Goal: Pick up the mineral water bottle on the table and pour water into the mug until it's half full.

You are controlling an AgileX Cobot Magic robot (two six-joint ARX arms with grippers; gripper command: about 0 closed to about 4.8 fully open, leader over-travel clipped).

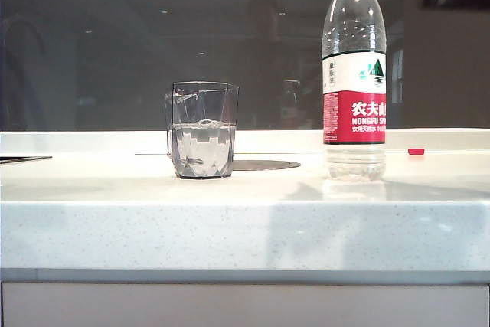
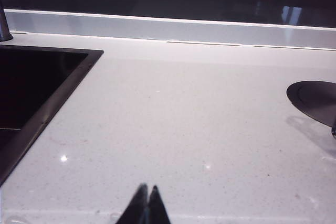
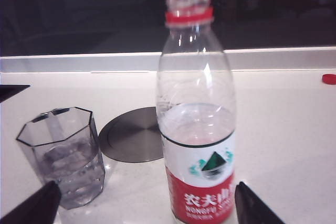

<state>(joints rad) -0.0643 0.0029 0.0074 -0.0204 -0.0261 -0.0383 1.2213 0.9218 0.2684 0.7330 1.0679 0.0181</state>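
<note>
We see the table point(image 1: 245, 220) carrying the mineral water bottle point(image 1: 354, 89) upright, uncapped, at three o'clock of the mug point(image 1: 203, 129), well apart; water fills about half the mug. Our right gripper point(image 3: 147, 203) stands wide apart, bottle beyond its fingertips untouched. Left gripper point(image 2: 146, 205), fingertips together, hovers over bare counter.

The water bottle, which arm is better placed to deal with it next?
Right. The right hand is open with its fingers short of the mineral water bottle, beside the mug. The left hand is shut over bare table.
</note>
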